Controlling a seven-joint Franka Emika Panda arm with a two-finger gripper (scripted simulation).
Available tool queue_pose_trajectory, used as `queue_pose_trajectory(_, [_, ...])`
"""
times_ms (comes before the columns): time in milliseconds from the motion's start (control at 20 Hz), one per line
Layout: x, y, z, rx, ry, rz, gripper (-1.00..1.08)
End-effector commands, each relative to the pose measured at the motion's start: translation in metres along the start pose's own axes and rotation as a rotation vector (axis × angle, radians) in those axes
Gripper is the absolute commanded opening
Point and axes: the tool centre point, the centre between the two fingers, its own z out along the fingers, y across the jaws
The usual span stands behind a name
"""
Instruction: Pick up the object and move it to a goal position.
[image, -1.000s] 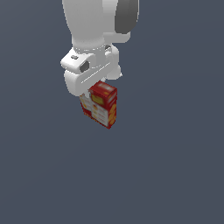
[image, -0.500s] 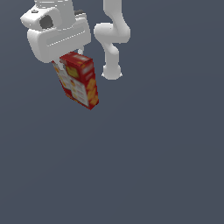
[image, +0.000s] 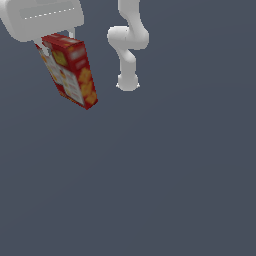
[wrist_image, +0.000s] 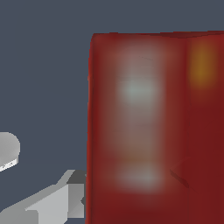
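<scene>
The red cracker box (image: 70, 70), with yellow-orange cracker pictures and white panels, hangs tilted in the air at the upper part of the exterior view's left. My gripper (image: 56, 41) is shut on the box's top end, and its white hand sits just above. In the wrist view the box (wrist_image: 153, 127) fills most of the picture as a blurred red face with a pale panel. One grey finger (wrist_image: 65, 199) presses against the box's side. The other finger is hidden behind the box.
The arm's white links and base (image: 128, 80) stand at the top middle of the exterior view, to the right of the box. A plain dark grey floor (image: 150, 190) spreads below.
The gripper has carried the box from the top middle toward the exterior view's left and upward. The box looks larger and more tilted. The arm's base has come into sight.
</scene>
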Motion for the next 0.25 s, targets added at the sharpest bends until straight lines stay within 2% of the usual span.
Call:
queue_pose_trajectory(0, [-0.0071,0.0011,-0.0068,0.000,-0.001,-0.002,-1.00])
queue_pose_trajectory(200, [-0.0104,0.0025,-0.0095,0.000,-0.001,-0.002,-1.00])
